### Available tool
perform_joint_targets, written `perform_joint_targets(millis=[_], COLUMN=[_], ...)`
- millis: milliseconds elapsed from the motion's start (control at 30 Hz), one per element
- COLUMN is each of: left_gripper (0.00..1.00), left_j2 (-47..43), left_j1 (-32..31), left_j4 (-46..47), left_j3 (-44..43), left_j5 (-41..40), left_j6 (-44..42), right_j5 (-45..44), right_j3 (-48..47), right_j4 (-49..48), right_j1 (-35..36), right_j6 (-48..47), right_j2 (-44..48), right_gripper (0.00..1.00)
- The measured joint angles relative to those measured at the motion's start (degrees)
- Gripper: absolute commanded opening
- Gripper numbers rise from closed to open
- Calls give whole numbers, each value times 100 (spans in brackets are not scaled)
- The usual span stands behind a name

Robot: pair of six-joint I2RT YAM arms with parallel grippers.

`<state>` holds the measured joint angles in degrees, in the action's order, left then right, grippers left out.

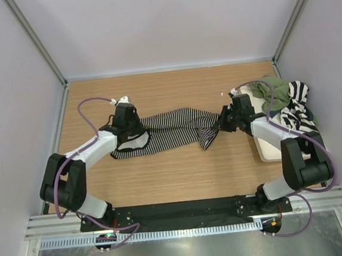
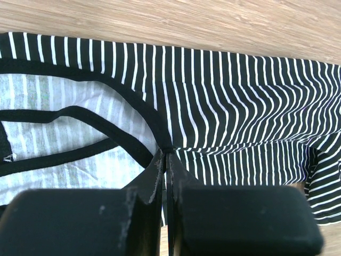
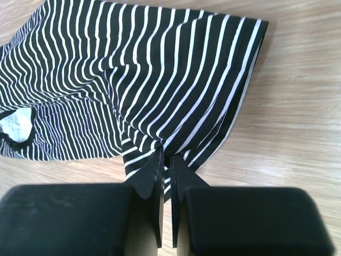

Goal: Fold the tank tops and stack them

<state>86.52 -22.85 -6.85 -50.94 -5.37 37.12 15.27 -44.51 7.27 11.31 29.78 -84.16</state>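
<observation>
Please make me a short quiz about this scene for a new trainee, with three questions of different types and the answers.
1. True or false: the pinstriped top lies on the tray.
2. Which tops are piled at the tray's far end? A) the olive top and the broad-striped top; B) the olive top only; C) none.
3. Fill in: the left gripper and the right gripper are both shut on the ___ top.

Key: 1. False, it lies stretched on the table. 2. A. 3. pinstriped.

White links and black joints on left arm (image 1: 92,148) and right arm (image 1: 269,132), purple cables (image 1: 85,116), scuffed black claw fingers (image 2: 148,184)
</observation>
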Motion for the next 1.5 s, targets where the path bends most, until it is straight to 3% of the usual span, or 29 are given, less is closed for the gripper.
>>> perform_joint_targets(millis=[267,567,700,833,1167,1300,1500], left_gripper=[0,0,0,0,0,0,0], left_j2=[-2,256,61,-929,-4865,-5252,-4730], left_j1=[0,352,472,380,-289,-302,-299], left_j4=[-457,-1552,-1930,-2262,-2282,-2452,-2728], left_j3=[-354,-2944,-3501,-3342,-2461,-2500,-2570], left_j5=[-273,-472,-555,-551,-131,175,195], left_j6=[0,103,31,-109,-474,-466,-455], right_j5=[-431,-592,-354,-42,1228,1628,1368], right_j3=[-800,-3285,-4096,-4004,-2959,-3023,-3220], right_j4=[634,1193,1250,1355,1547,1790,2227], right_j1=[17,-17,-20,-24,57,63,59], right_j6=[-291,-402,-452,-575,-584,-564,-588], right_j2=[-107,-557,-435,367,3987,4634,4291], right_gripper=[1,1,1,1,1,1,1])
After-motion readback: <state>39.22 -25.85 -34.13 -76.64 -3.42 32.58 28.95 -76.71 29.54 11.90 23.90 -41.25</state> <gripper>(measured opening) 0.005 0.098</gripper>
